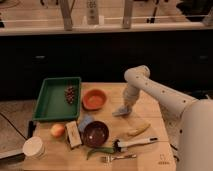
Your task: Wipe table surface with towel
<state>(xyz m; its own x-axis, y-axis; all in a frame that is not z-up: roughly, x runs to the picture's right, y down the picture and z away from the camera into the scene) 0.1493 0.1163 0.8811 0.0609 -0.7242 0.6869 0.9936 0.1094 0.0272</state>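
A small grey towel point(120, 111) is over the wooden table point(108, 90), just right of the middle. My gripper point(124, 107) points down onto it from the white arm point(150, 87) that reaches in from the right. The gripper is shut on the towel and holds it a little above the tabletop.
A green tray point(51, 105) with grapes point(70, 94) sits at the left, an orange bowl point(94, 98) beside it. In front are a dark bowl point(95, 133), a banana point(138, 130), a white-handled brush point(135, 143), a fork point(119, 158), an orange fruit point(57, 130) and a white cup point(34, 147).
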